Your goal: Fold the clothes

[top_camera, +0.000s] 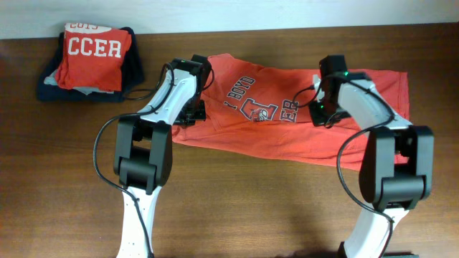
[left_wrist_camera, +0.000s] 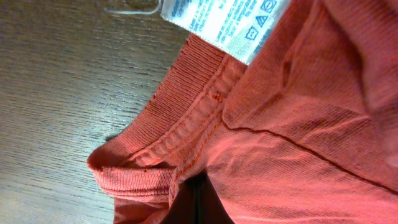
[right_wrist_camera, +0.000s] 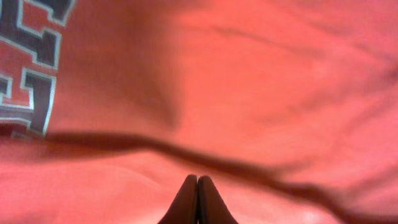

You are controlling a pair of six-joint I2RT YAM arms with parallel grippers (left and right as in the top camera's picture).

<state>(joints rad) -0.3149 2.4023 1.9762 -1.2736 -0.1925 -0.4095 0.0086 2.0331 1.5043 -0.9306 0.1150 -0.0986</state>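
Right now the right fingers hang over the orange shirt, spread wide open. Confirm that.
Wrong on one point: the right wrist view shows the right fingers pressed shut together, not spread. They do hang over the orange shirt.

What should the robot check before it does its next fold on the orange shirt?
1. Is the T-shirt spread on the table? No, it is partly folded.
2. Is the right gripper shut? Ok, it sits over plain fabric beside the print, with nothing seen between its fingers.
3. Is the left gripper at the collar? Ok, near the neck tag.
4. Is the left gripper really pinching the collar? Cannot tell, its fingers are mostly hidden.
5. Is the folded pile out of the way? Ok, it lies apart from the T-shirt.
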